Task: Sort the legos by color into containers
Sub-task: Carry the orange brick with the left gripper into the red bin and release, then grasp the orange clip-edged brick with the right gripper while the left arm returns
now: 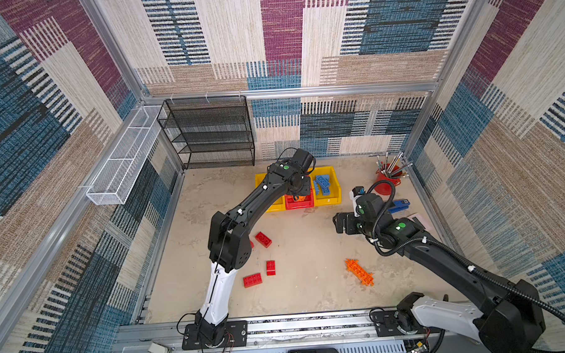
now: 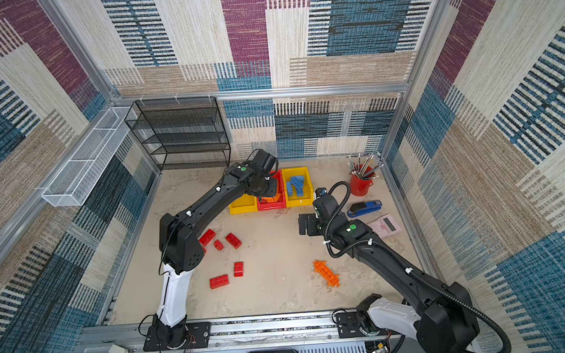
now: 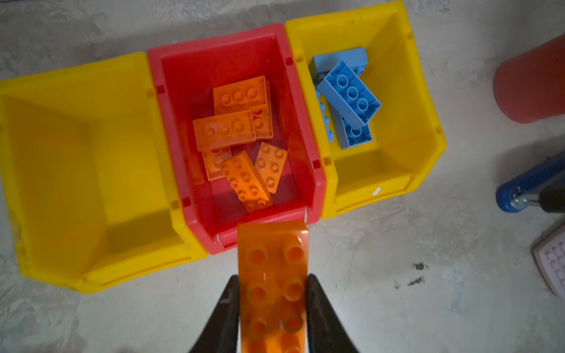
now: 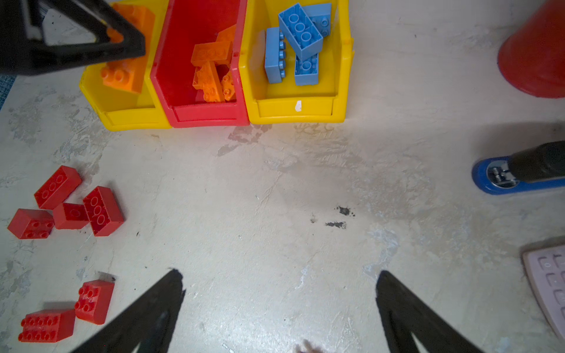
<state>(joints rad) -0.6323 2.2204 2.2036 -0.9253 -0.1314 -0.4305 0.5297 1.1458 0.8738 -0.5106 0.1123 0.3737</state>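
**Step in hand:** delivery of an orange brick [image 3: 272,253] to the red bin [image 3: 214,36], which already holds orange pieces.

**Grippers:** The left gripper [image 3: 272,277] is clenched on the brick's long sides and hovers at the bin's near lip, centre-far on the table. The right gripper [image 4: 278,272] is released and empty, over bare table right of centre.

**Next move, as judged:** advance over the bin's interior, then let go. The yellow bins [image 3: 76,152] touch both its walls, so side margin is slim.

**Outstanding:** red bricks [image 2: 219,281] lie near-left with open room around them.

Robot lab test cell: aluminium frame [image 1: 304,91], patterned fabric walls [image 1: 282,28], left arm [image 1: 227,240] and right arm [image 1: 445,255] bolted to front rail [image 1: 312,325], mesh shelf [image 1: 208,131], wire basket [image 1: 122,163] on side wall.
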